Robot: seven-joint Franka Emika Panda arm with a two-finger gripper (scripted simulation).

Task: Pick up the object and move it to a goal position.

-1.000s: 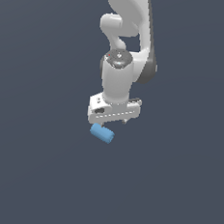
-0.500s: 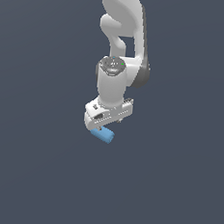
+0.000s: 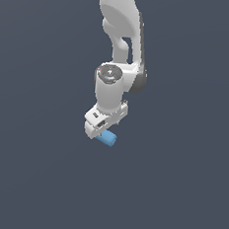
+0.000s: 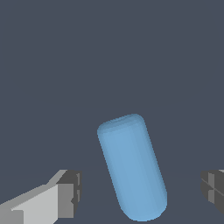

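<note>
The end effector [image 4: 138,188] hangs straight over the object [image 4: 132,168], its two fingers [image 4: 65,192] spread wide, with a clear gap to the blue cylinder on either side. The object lies on its side on the dark tabletop [image 3: 36,178], directly beneath the end effector and between the fingers, touching neither as far as I can see. Its long axis runs nearly crosswise to the line joining the fingertips, tilted only slightly off that. From the exterior view the object [image 3: 106,138] peeks out just below the end effector [image 3: 101,127]. To my eye, closing would pinch it across its narrow width.
</note>
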